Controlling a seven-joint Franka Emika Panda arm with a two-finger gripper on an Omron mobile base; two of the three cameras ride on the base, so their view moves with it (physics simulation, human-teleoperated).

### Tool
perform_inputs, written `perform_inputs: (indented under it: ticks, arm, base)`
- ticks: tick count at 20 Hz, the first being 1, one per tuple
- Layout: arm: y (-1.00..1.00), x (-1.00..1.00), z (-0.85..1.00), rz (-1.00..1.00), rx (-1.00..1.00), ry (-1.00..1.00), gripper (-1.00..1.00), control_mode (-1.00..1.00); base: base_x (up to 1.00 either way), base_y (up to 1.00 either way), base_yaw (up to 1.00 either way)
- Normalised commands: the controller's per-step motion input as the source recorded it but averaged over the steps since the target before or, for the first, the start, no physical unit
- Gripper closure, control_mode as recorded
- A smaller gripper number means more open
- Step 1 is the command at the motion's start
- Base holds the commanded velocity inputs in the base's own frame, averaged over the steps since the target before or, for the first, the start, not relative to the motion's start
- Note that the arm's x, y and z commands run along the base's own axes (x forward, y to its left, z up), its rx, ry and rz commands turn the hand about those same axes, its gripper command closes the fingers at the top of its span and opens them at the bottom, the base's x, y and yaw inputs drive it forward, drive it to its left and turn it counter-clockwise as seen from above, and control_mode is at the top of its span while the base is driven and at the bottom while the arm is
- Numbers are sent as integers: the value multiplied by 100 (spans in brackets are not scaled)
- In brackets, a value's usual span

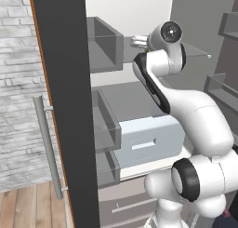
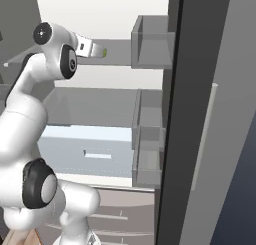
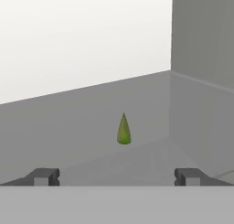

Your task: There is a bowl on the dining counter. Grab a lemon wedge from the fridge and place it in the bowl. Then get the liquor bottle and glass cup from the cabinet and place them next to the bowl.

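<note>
1. The fridge (image 1: 65,106) was seen with its doors swung open and the arm reached inside to the upper shelf (image 2: 120,51).
2. The lemon wedge (image 3: 124,129), a small yellow-green cone, was seen standing on that shelf clear of the right inner wall, ahead of the gripper (image 3: 116,176) and apart from it.
3. The fingers (image 3: 43,176) were spread wide, with nothing between them.
4. In the right base view a yellow-green speck, probably the wedge, was seen just beyond the hand.
5. The task was judged to be at its first step: the wedge was not yet grasped, and the bowl, bottle and cup steps were left.
</note>
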Motion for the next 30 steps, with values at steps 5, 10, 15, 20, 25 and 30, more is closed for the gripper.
perform_inputs:
  ticks: [5, 10, 15, 20, 25, 30]
  arm:
    - [-20, 26, -24, 0, 0, 0, -100, -100]
    - [-7, 35, -12, 0, 0, 0, -100, -100]
    - [0, 40, -7, 0, 0, 0, -100, -100]
    - [-3, 37, -18, 0, 0, 0, -100, -100]
    - [-3, 29, -23, 0, 0, 0, -100, -100]
    - [0, 22, -14, 0, 0, 2, -100, -100]
  base:
    - [0, 0, 0]
    - [0, 0, 0]
    - [0, 0, 0]
    - [0, 0, 0]
    - [0, 0, 0]
    - [0, 0, 0]
